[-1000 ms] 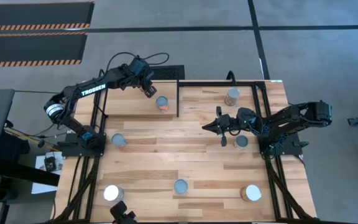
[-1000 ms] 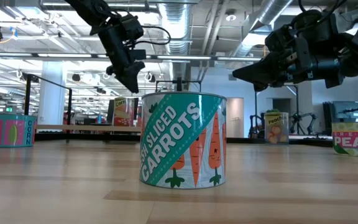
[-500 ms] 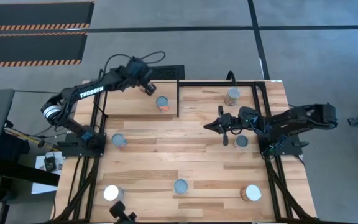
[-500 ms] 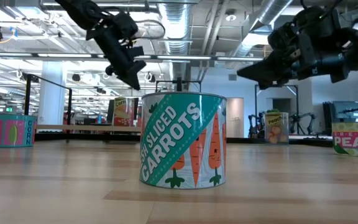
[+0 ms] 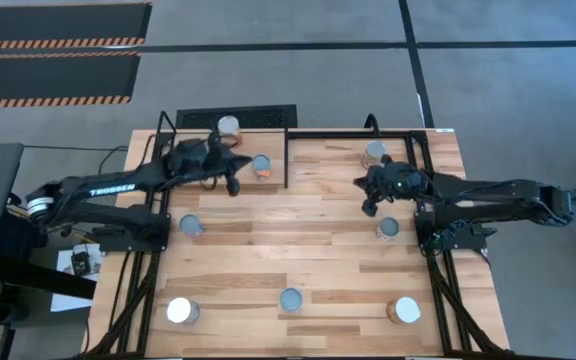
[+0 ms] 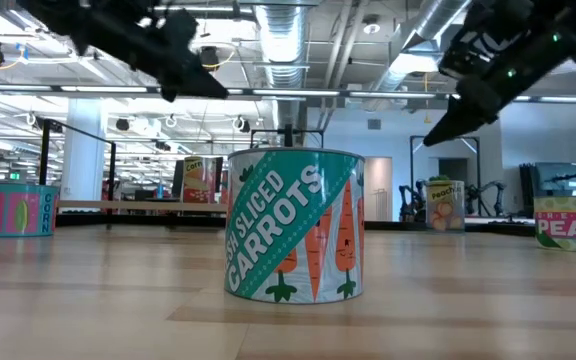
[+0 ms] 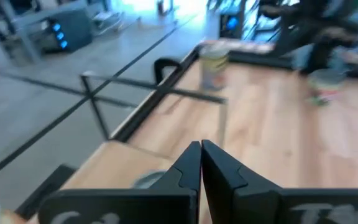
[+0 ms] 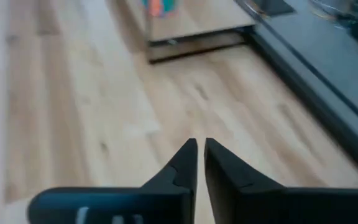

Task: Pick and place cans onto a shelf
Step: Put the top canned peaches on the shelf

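The shelf (image 5: 274, 150) is a light-wood board in a black rod frame at the table's far left. An orange-labelled can (image 5: 261, 166) stands on it, and a white-topped can (image 5: 228, 126) stands at its far edge. More cans stand upright on the tabletop: one at the far right (image 5: 373, 154), one by the right arm (image 5: 389, 228), one at the left (image 5: 191, 226). My left gripper (image 5: 232, 184) is shut and holds nothing, just left of the orange can. My right gripper (image 5: 368, 208) hangs over bare wood, its fingers (image 8: 188, 155) slightly apart and nothing between them.
Three cans stand along the near edge: a white-topped one (image 5: 181, 311), the carrots can (image 6: 293, 225) and an orange-rimmed one (image 5: 403, 310). The shelf's black rods (image 5: 287, 160) rise beside the orange can. Bare wood lies at mid-table (image 5: 288, 235).
My left gripper has drawn back from the shelf's far edge toward the table's near left and tipped from pointing down to nearly level; the white-topped can it covered now shows. My right gripper has pulled back toward the table's right edge.
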`<state>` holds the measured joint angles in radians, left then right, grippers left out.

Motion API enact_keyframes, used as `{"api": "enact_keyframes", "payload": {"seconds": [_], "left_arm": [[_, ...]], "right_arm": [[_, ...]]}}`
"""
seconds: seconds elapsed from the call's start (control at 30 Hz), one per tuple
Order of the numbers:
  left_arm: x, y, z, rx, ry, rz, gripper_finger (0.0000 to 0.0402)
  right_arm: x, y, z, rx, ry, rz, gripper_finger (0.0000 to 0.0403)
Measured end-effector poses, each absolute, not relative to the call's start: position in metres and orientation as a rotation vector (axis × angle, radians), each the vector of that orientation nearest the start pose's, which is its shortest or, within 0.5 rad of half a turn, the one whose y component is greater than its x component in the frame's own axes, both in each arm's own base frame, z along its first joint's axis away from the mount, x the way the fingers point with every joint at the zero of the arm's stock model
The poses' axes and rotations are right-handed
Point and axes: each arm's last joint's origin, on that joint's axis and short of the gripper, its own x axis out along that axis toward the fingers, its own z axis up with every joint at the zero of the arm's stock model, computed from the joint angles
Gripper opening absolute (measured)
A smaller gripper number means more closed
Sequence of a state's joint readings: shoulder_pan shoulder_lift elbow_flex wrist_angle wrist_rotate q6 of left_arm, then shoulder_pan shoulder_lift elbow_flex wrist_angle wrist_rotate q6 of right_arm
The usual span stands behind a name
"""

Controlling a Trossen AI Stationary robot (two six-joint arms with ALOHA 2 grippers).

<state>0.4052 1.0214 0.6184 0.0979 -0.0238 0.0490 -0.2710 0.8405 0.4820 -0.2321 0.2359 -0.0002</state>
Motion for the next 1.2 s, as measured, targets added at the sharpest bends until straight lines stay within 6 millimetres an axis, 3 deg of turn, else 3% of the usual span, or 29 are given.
{"api": "enact_keyframes", "payload": {"seconds": [0.23, 0.43, 0.57, 0.93, 1.2], "left_arm": [[0.184, 0.047, 0.245, -0.081, 0.131, 0.272, 0.0002], [0.175, 0.028, 0.228, -0.079, 0.109, 0.2, 0.0002], [0.174, 0.023, 0.222, -0.074, 0.109, 0.208, 0.0002], [0.174, 0.021, 0.221, -0.072, 0.107, 0.227, 0.0002], [0.174, 0.021, 0.222, -0.109, 0.096, 0.228, 0.0002]], "right_arm": [[0.162, -0.066, 0.236, -0.063, 0.737, -0.717, 0.0128], [0.161, -0.087, 0.228, -0.049, 0.841, -0.806, 0.0212], [0.16, -0.105, 0.218, -0.065, 0.936, -0.823, 0.0242], [0.153, -0.146, 0.195, -0.024, 1.068, -0.823, 0.0221], [0.151, -0.154, 0.19, -0.027, 1.1, -0.809, 0.0156]]}}
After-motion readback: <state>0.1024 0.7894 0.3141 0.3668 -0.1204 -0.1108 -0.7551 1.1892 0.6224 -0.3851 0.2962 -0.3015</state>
